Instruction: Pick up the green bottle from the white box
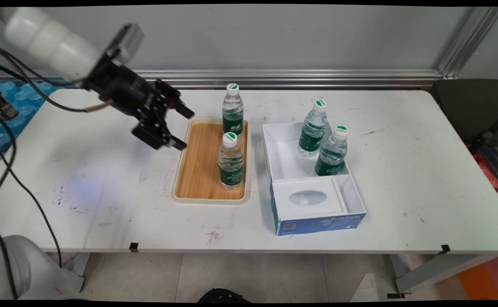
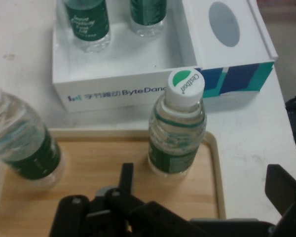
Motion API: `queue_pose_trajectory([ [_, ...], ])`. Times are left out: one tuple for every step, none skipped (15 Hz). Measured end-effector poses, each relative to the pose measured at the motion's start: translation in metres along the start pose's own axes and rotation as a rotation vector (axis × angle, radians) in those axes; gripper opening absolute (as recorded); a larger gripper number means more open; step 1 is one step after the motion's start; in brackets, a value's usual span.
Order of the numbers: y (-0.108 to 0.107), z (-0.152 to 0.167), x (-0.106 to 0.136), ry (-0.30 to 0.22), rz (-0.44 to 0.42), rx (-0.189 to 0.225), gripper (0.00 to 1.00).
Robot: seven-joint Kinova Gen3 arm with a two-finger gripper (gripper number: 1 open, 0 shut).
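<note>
Figure: The black two-finger gripper (image 1: 182,128) hangs in the air just beyond the left rim of the shallow wooden tray with a cream border (image 1: 198,170), its fingers (image 1: 185,111) spread wide and holding nothing. Two clear plastic water bottles with green labels and white caps stand upright on the tray: the nearer bottle (image 1: 230,160) toward the tray's front right, the farther bottle (image 1: 233,111) at the tray's back right corner. In the hand view the nearer bottle (image 2: 177,128) stands just ahead of the gripper (image 2: 197,197), slightly off the midline between the fingers, and the farther one (image 2: 22,143) sits at the picture's left edge. To the right of the tray, apart from it, lies an open white cardboard box with blue printed sides (image 1: 317,221) holding two more bottles of the same kind (image 1: 313,128) (image 1: 332,151) upright in its rear compartment. The arm reaches in from the tray's upper left, wrist tilted down and aimed across the tray (a low, slanting approach). Judged from this pose, a clean grasp would need the open fingers centred on the bottle's body below the cap, well above the white worktop (image 1: 402,192).
</note>
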Motion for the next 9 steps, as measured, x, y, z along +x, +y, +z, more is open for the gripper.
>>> queue_pose_trajectory([
  [-0.001, -0.006, 0.002, -0.001, -0.002, 0.004, 1.0],
  [-0.002, -0.016, 0.007, -0.003, -0.006, 0.01, 1.0],
  [-0.004, -0.024, 0.011, -0.003, -0.007, 0.016, 1.0],
  [-0.006, -0.029, 0.014, -0.001, -0.009, 0.021, 1.0],
  [-0.008, -0.036, 0.02, 0.002, -0.011, 0.027, 1.0],
  [-0.012, -0.042, 0.026, 0.007, -0.014, 0.036, 1.0],
  [-0.016, -0.046, 0.033, 0.014, -0.018, 0.044, 1.0],
  [-0.021, -0.048, 0.041, 0.023, -0.023, 0.054, 1.0],
  [-0.027, -0.049, 0.05, 0.034, -0.028, 0.063, 1.0],
])
